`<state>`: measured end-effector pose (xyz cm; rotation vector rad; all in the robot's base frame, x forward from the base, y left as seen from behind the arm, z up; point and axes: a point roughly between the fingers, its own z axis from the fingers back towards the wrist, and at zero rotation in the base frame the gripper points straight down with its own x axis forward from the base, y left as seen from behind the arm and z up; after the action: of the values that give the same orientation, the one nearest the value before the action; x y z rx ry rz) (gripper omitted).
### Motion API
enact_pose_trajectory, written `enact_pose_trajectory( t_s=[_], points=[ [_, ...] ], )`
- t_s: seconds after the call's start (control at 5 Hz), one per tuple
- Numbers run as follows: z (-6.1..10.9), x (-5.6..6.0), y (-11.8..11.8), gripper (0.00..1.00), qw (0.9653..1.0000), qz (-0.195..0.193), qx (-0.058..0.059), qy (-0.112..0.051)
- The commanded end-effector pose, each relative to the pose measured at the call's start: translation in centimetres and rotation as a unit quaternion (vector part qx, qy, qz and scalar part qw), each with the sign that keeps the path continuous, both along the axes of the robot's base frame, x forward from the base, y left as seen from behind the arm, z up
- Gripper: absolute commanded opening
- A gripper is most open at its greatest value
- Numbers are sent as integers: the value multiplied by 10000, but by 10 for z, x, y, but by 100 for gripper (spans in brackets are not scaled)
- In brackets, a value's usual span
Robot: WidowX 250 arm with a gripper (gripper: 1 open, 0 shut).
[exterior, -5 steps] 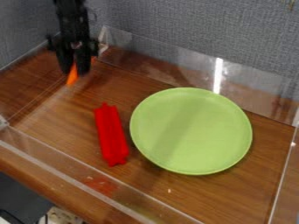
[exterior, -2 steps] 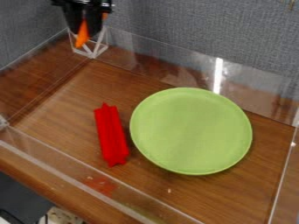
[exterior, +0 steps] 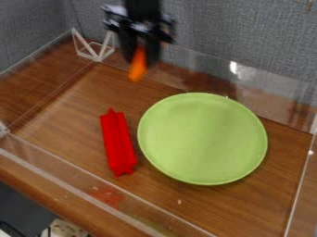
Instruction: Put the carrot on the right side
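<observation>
Since the earlier frames the gripper (exterior: pixel 137 48) has been carried from the far left corner toward the right and now hangs over the far middle of the table (exterior: pixel 62 102). Its jaws are closed narrowly on the carrot (exterior: pixel 137 65), which is held around its middle and hangs down in the air, above the wood, left of the green plate (exterior: pixel 202 138). The carrot is judged light, stiff and rather smooth, so a hold near its thicker end seems safest. It is seen as small, tapered and orange. The red bar (exterior: pixel 117 141) lies untouched at the near left.
</observation>
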<state>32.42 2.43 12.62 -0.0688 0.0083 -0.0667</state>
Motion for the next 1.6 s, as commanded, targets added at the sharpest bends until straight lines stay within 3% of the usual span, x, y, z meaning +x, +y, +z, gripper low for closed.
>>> enact_pose_trajectory(
  t_s=[0.0, 0.4, 0.8, 1.0, 1.4],
  points=[
    [-5, 3, 2, 0, 9992, 169, -3, -364],
    [-29, 5, 9, 0, 9984, 394, -1, -400],
    [-29, 12, 57, 0, 9988, 2, 21, -491],
    [-33, 21, 59, 0, 9983, 166, 23, -555],
    [-30, 32, 30, 0, 9967, 260, 42, -773]
  ],
)
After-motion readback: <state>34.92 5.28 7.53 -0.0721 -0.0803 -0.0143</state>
